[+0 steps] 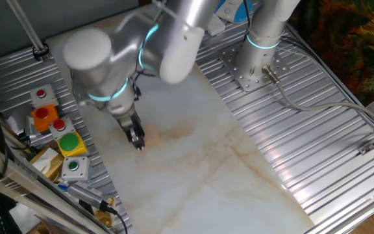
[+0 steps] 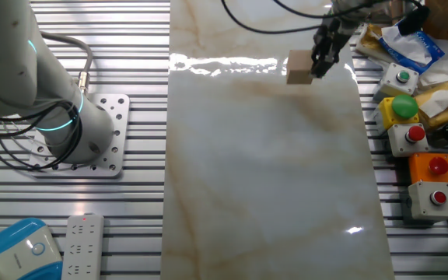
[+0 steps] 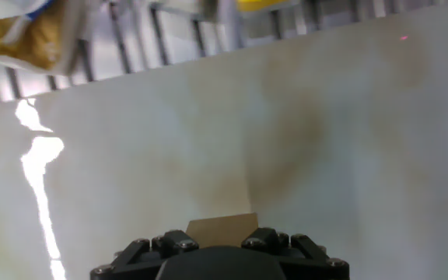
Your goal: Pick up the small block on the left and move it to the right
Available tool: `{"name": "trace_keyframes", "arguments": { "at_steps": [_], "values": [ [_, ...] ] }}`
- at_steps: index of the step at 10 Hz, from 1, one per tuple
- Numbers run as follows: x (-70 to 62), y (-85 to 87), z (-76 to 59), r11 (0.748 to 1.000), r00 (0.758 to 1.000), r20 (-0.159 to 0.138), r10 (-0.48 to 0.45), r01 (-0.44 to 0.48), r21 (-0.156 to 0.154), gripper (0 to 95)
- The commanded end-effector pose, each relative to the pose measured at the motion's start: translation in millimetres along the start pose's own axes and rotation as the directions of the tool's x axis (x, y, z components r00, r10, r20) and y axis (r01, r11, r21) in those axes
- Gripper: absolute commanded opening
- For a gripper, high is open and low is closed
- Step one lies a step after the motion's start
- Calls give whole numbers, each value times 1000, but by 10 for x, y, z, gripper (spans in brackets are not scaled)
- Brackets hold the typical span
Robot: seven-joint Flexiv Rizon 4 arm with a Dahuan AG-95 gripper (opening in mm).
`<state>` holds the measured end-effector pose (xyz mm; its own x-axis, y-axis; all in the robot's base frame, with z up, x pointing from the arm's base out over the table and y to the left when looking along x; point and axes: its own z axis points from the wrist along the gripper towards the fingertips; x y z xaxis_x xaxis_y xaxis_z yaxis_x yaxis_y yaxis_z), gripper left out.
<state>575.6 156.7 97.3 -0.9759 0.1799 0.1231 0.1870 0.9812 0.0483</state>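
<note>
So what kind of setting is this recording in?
Likely a robotics lab bench: a marble-look slab laid on a ribbed metal table, with coloured push-button boxes along one edge and the arm's base bolted down.

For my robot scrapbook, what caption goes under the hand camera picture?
The gripper hangs over the marble table, with the small block peeking out at its fingertips.
</note>
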Motion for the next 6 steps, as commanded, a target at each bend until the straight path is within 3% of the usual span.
{"name": "trace_keyframes", "arguments": {
  "at_steps": [1, 3, 6],
  "values": [
    [33, 59, 87, 1000, 1000, 8, 5, -5, -4, 0],
    [56, 85, 145, 1000, 1000, 11, 7, -7, -7, 0],
    [146, 199, 357, 1000, 1000, 12, 12, -12, -20, 0]
  ]
}}
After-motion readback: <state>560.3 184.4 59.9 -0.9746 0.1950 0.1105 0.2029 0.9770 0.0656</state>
